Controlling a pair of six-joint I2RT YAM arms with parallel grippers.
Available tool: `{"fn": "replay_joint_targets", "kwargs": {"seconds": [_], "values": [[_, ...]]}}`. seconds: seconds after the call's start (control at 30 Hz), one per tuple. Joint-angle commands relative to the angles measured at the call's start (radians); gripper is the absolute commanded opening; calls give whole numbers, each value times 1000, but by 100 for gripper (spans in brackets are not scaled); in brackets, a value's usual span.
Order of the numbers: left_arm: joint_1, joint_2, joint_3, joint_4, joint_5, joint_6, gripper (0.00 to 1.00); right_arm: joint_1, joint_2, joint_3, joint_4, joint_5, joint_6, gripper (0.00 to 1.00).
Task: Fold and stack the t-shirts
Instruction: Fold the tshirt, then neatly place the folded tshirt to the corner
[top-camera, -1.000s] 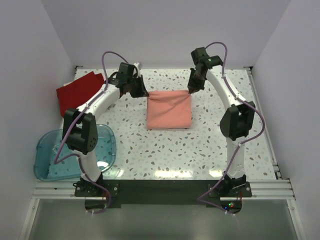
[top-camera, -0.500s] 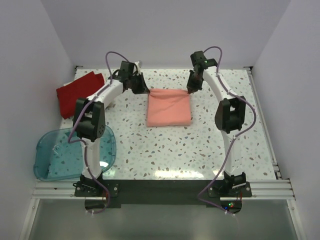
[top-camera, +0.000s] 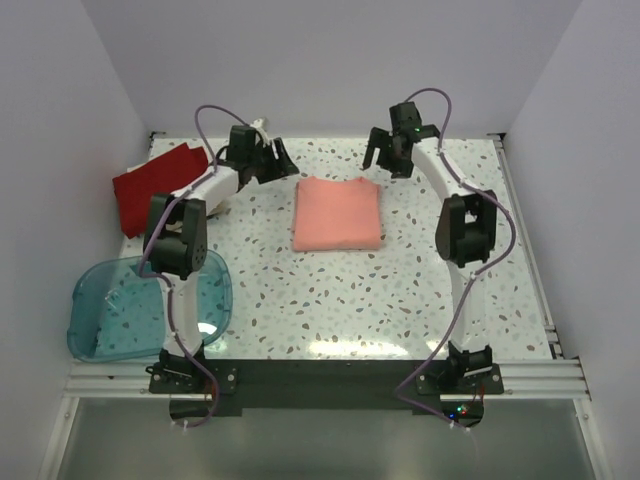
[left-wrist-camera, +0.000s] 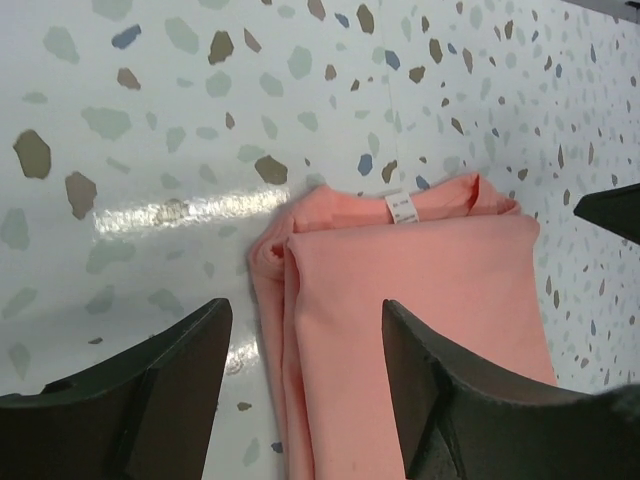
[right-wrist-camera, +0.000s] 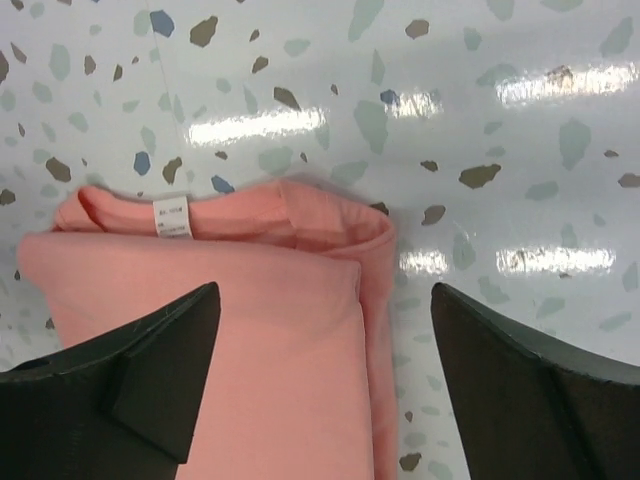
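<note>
Near left corner of the speckled white table (top-camera: 400, 300): translucent blue plastic tub (top-camera: 150, 310), jutting past the left edge. Far left corner: deep red cloth t-shirt (top-camera: 150, 190), lying flat in a rough fold, partly overlapped by the left arm. Further right, by the far edge: left gripper (top-camera: 278, 160), jaws spread fairly wide and holding nothing, poised over the far left corner of the salmon-pink cloth t-shirt (top-camera: 337, 215). From the left wrist camera, black fingers (left-wrist-camera: 160, 390) either side of that shirt corner (left-wrist-camera: 420, 290), apparently clear of the cloth, though contact hard to judge from this angle; left gripper (left-wrist-camera: 305, 330) empty. Salmon-pink shirt folded into a neat rectangle, lying flat around the middle of the table, a little toward the far edge, its small white neck label (left-wrist-camera: 401, 209) showing at the far side. Off the shirt's far right corner: right gripper (top-camera: 388, 157), jaws wider still, nothing between them. From the right wrist camera, right gripper (right-wrist-camera: 325, 320) straddling the layered folded edge of the pink cloth (right-wrist-camera: 230, 330), label (right-wrist-camera: 172, 217) visible to the left.
</note>
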Motion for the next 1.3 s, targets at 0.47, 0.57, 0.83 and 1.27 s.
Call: {"fn": "replay_joint_targets", "kwargs": {"seconds": [0.47, 0.57, 0.83, 1.27], "values": [[-2, -241, -496, 354, 246, -16, 68, 121, -329, -479, 174, -234, -9, 80], [-2, -247, -516, 354, 249, -5, 68, 142, -294, -507, 163, -250, -4, 79], [-3, -227, -547, 380, 262, -19, 69, 145, -203, -530, 93, -229, -7, 78], [-3, -172, -570, 446, 246, -62, 71, 145, -119, -550, 33, -172, -18, 77]]}}
